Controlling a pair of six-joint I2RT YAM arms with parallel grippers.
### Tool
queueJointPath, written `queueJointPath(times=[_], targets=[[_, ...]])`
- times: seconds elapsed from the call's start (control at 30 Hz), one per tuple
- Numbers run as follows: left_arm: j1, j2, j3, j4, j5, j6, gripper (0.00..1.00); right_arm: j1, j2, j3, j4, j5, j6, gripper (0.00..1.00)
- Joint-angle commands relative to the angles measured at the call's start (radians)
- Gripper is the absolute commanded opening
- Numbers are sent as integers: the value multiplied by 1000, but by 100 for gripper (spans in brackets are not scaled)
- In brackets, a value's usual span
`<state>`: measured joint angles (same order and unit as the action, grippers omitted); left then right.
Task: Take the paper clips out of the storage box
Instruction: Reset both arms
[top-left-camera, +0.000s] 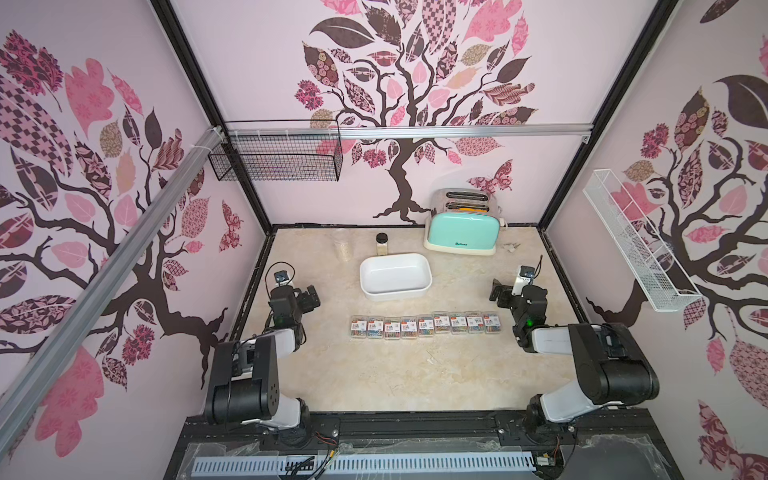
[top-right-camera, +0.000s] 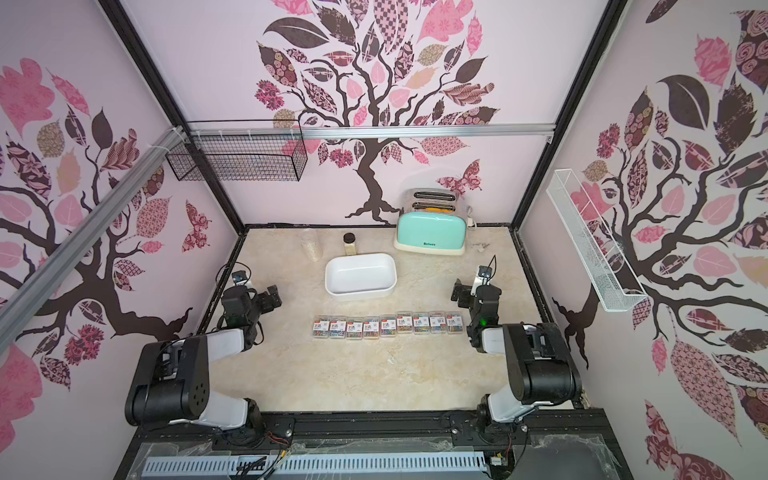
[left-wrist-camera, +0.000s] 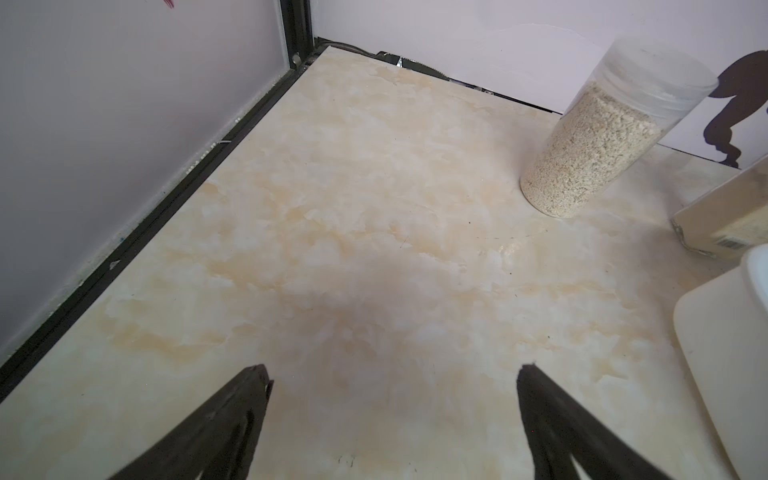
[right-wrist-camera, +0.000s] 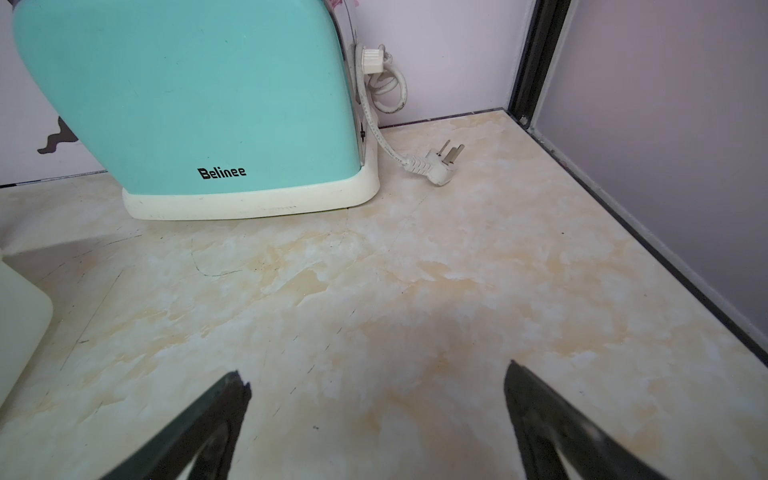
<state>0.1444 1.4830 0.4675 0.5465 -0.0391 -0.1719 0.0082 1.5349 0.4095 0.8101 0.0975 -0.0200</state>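
Observation:
The storage box (top-left-camera: 395, 294) (top-right-camera: 361, 294) is a white rounded tub in the middle of the table, and its inside shows only bare white. The paper clips (top-left-camera: 424, 325) (top-right-camera: 387, 325) are several small clear cases with white labels, lying in one row on the table in front of the box. My left gripper (top-left-camera: 309, 297) (left-wrist-camera: 392, 370) is open over bare table to the left of the box, whose corner (left-wrist-camera: 715, 353) shows in the left wrist view. My right gripper (top-left-camera: 500, 293) (right-wrist-camera: 376, 370) is open to the right of the box (right-wrist-camera: 20, 324), with nothing between its fingers.
A mint-green toaster (top-left-camera: 463, 235) (right-wrist-camera: 199, 95) stands at the back right with its plug (right-wrist-camera: 440, 166) lying on the table. A clear jar of grain (top-left-camera: 341, 245) (left-wrist-camera: 602, 137) and a dark-lidded jar (top-left-camera: 381, 243) stand behind the box. A black wire basket (top-left-camera: 276, 160) and a white wire shelf (top-left-camera: 636, 245) hang on the walls.

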Motion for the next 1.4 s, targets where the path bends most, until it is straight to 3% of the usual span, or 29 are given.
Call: queueJointPath(times=[0.0, 0.23, 0.47, 0.53, 0.6, 0.67, 1.37], targets=[[5, -5, -8, 116, 54, 17, 98, 3, 12, 3, 17, -4, -9, 100], [1, -2, -70, 240, 147, 64, 98, 3, 11, 5, 16, -5, -9, 100], [-52, 106, -150, 508, 49, 82, 98, 3, 12, 3, 17, -4, -9, 100], [-56, 60, -110, 345, 49, 91, 98, 3, 11, 3, 15, -5, -9, 100], [-60, 98, -114, 421, 44, 94, 98, 3, 12, 4, 19, -4, -9, 99], [-63, 71, -104, 350, 40, 99, 98, 4, 12, 4, 17, -4, -9, 100], [-96, 73, -90, 330, -20, 120, 98, 3, 12, 3, 16, -4, -9, 100]])
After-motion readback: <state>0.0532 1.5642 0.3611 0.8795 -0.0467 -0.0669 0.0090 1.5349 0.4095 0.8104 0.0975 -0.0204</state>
